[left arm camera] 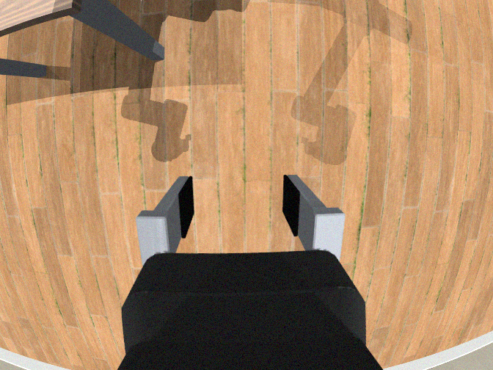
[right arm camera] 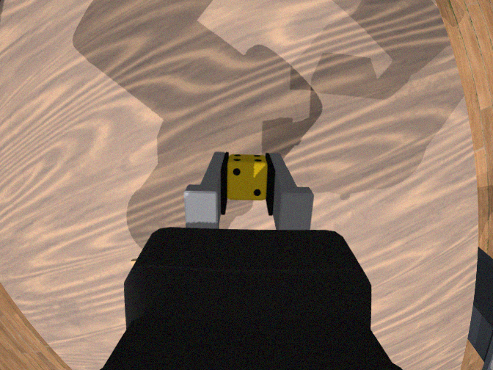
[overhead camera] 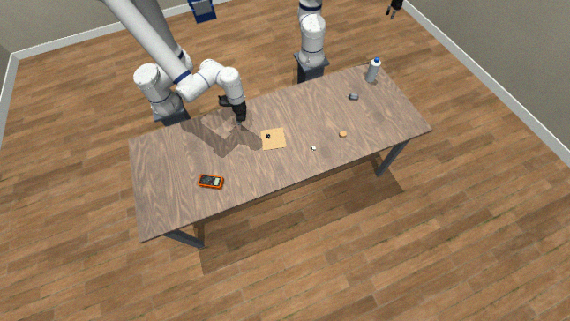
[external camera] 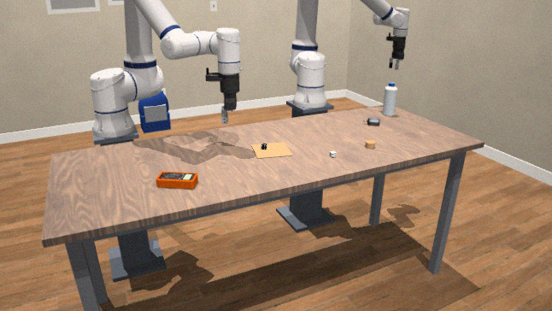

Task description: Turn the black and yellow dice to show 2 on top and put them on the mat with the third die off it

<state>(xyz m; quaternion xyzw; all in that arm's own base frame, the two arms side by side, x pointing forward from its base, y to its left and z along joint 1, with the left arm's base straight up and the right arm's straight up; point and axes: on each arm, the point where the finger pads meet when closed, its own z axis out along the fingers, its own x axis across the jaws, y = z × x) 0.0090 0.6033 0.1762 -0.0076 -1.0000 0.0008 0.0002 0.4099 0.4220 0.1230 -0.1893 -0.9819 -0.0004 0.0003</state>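
My right gripper (overhead camera: 239,123) (external camera: 225,122) (right arm camera: 246,171) is shut on the yellow die (right arm camera: 246,180), above the table left of the mat. The die's broad face toward the wrist camera shows two pips; a thin strip of another face shows several. The black die (overhead camera: 268,136) (external camera: 264,146) rests on the left part of the tan mat (overhead camera: 278,142) (external camera: 278,151); its top number is too small to read. The white die (overhead camera: 313,148) (external camera: 332,154) lies off the mat, to its right. My left gripper (overhead camera: 391,13) (external camera: 394,65) (left arm camera: 238,194) is open and empty, high beyond the table.
An orange multimeter (overhead camera: 210,181) (external camera: 177,180) lies at the front left of the table. A round wooden piece (overhead camera: 342,134) (external camera: 370,144), a small dark grey object (overhead camera: 354,96) (external camera: 373,121) and a white bottle (overhead camera: 372,71) (external camera: 390,101) stand toward the right.
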